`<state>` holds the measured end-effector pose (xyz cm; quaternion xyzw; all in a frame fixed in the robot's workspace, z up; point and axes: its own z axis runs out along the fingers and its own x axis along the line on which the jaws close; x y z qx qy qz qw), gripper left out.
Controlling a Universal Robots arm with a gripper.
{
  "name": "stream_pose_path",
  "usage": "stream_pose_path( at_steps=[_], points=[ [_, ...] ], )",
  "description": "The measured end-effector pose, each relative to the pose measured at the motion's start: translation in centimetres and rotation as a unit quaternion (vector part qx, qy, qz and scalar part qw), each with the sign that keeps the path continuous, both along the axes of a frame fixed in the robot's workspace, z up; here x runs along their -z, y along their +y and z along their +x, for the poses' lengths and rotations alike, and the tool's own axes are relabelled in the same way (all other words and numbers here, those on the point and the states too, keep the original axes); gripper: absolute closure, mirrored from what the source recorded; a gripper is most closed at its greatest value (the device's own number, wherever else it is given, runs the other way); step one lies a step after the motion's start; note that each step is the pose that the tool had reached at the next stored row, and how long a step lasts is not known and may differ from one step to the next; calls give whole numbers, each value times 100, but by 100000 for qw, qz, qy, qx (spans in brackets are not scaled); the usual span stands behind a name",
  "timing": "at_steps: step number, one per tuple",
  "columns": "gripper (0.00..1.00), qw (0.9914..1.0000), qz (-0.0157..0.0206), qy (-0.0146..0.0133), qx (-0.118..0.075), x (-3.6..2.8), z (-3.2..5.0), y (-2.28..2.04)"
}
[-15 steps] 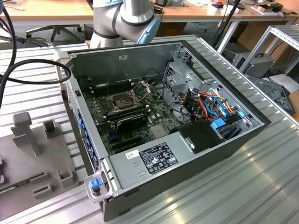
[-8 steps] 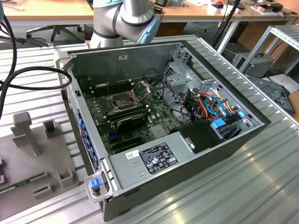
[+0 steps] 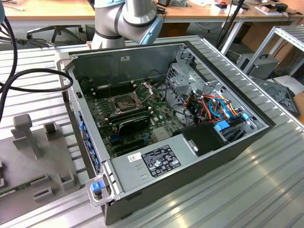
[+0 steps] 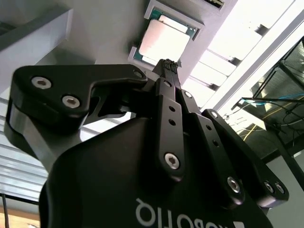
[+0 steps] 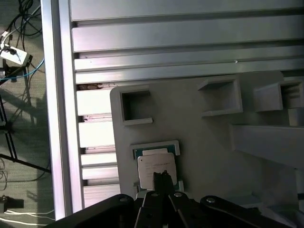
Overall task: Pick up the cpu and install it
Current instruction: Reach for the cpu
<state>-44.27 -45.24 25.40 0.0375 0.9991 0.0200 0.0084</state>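
Just beyond the hand [image 4: 166, 64], whose fingers are pressed together at the tips, the cpu [image 4: 164, 40] lies flat in a framed recess of the grey tray [image 5: 199, 142].

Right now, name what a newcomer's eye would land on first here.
The open computer case dominates the middle of the exterior view, its silver-framed socket lying on the green board inside. In both wrist views the black gripper, fingers closed together, points at the cpu, which sits in a square recess of a grey plate.
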Motion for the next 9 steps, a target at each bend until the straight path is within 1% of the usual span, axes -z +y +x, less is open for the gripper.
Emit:
stream_pose_path(
  at_steps=[3, 6, 9],
  points=[
    [89, 100000, 1, 0, -3, 0, 1, 0],
    [89, 99994, -60, 2, -1099, 2, 1, 0],
    [89, 99992, -140, 0, -1264, 3, 1, -1]
  ],
)
